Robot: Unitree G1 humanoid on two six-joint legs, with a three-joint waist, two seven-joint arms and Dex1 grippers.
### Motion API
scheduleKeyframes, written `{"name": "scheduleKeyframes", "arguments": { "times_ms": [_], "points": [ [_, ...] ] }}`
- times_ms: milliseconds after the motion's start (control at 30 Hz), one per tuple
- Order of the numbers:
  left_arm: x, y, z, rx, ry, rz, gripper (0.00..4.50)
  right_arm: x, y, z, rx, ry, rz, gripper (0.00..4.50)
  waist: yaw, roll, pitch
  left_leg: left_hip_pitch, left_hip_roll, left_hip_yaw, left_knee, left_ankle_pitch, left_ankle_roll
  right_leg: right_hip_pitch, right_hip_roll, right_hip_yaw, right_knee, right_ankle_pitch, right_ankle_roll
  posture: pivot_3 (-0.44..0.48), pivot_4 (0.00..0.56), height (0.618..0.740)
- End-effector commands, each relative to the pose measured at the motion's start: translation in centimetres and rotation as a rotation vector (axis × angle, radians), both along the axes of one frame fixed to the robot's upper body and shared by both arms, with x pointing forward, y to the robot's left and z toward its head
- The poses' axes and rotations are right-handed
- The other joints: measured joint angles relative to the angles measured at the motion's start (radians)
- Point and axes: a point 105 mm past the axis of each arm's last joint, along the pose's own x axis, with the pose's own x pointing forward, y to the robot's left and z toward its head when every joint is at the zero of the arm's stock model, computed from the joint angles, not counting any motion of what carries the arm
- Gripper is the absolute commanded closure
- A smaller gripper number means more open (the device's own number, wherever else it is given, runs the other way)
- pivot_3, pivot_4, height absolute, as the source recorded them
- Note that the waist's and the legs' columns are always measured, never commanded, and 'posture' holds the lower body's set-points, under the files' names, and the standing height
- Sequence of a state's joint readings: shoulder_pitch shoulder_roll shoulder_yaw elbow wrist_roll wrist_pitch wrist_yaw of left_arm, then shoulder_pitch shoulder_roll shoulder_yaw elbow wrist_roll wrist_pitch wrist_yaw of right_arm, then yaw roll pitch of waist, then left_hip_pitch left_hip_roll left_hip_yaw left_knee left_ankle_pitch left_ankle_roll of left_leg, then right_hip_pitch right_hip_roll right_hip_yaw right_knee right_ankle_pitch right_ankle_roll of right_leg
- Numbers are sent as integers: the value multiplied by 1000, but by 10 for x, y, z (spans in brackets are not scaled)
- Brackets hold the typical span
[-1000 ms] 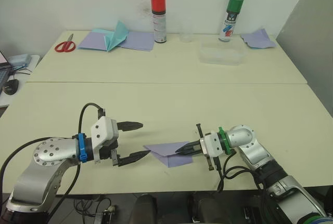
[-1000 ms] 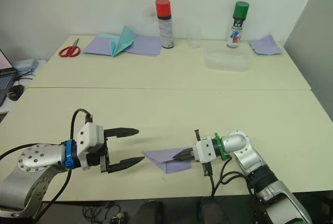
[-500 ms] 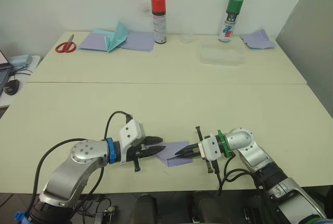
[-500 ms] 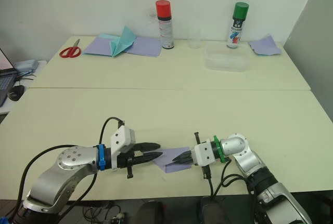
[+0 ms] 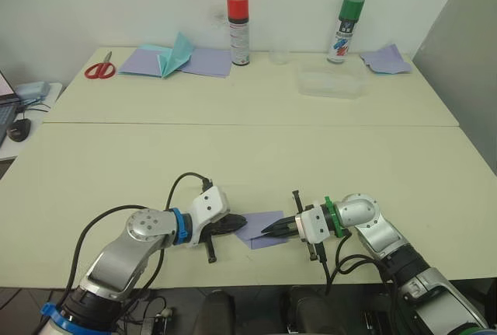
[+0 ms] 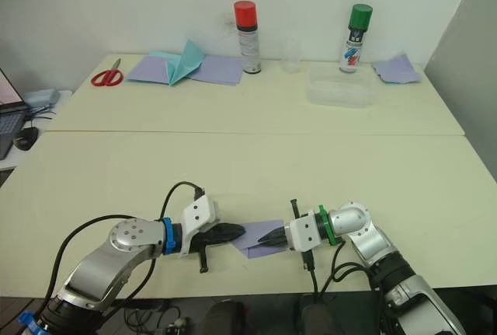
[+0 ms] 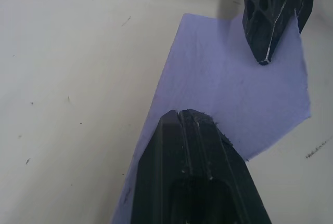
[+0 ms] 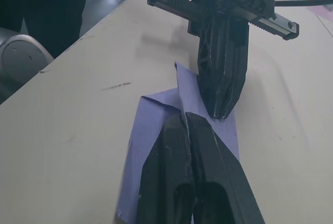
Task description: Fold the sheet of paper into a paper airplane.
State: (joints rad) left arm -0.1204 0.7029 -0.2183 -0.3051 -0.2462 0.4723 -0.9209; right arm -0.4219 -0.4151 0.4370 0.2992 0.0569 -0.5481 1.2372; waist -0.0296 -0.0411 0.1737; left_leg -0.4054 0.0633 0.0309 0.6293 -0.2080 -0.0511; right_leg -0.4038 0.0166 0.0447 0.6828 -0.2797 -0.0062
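Though both closed-fingered end effectors, left [image 5: 238, 225] and right [image 5: 269, 229], pin the sheet of paper [image 5: 260, 228], it looks only partly folded, wings unformed

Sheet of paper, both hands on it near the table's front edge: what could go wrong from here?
1. The left hand and right hand are both shut on the sheet of paper from opposite ends; pulling apart could tear it.
2. Their tips nearly meet, so closing in further may make them collide.
3. The sheet lies close to the table's front edge and could slide off if released.
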Motion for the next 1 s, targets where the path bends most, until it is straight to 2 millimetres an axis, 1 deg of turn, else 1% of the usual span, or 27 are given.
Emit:
{"name": "scheduleKeyframes", "arguments": {
  "times_ms": [33,133,267,367,433,567,700,833,1000],
  "points": [
    [-3,2,-10,12,63,13,4480,-2,0,4,6,0,4,4500,0,0,0,1,0,0,0,0,0,0,0,0,0,0,0,0,150,740],
    [-2,3,-13,18,69,19,4500,-3,-2,6,1,11,7,3885,0,0,0,2,0,1,0,0,0,2,0,0,0,0,0,0,150,740],
    [-2,8,-15,39,61,18,4500,-6,-10,13,-2,6,1,2425,0,0,0,4,0,1,0,0,0,4,0,0,0,0,0,0,150,740],
    [-3,10,-15,39,64,19,4500,-6,-19,25,26,-1,-40,1301,0,0,0,8,1,0,0,0,0,8,-1,0,-1,0,0,0,150,740],
    [-3,10,-15,39,65,19,4500,-8,-24,30,30,-2,-55,653,0,0,0,8,1,0,0,0,0,9,-1,0,-1,0,0,0,150,740],
    [-3,11,-14,28,69,22,4500,-9,-26,28,22,-26,-79,653,-2,0,0,9,1,0,0,0,0,9,-1,0,-1,0,0,0,150,740],
    [2,15,-4,12,75,30,4500,-6,-17,23,46,-28,-100,653,-2,0,0,9,2,-1,-1,0,0,9,0,0,-1,0,0,0,150,740],
    [12,23,6,14,76,52,4500,-5,-10,20,45,-40,-106,653,-1,0,0,9,1,-1,-1,0,0,9,0,0,-1,-1,-1,0,150,740],
    [7,22,3,29,104,16,4500,-10,-7,15,26,-24,-111,653,-1,0,0,8,0,0,-1,0,0,9,0,0,-1,-1,-1,0,150,740]
  ]
}}
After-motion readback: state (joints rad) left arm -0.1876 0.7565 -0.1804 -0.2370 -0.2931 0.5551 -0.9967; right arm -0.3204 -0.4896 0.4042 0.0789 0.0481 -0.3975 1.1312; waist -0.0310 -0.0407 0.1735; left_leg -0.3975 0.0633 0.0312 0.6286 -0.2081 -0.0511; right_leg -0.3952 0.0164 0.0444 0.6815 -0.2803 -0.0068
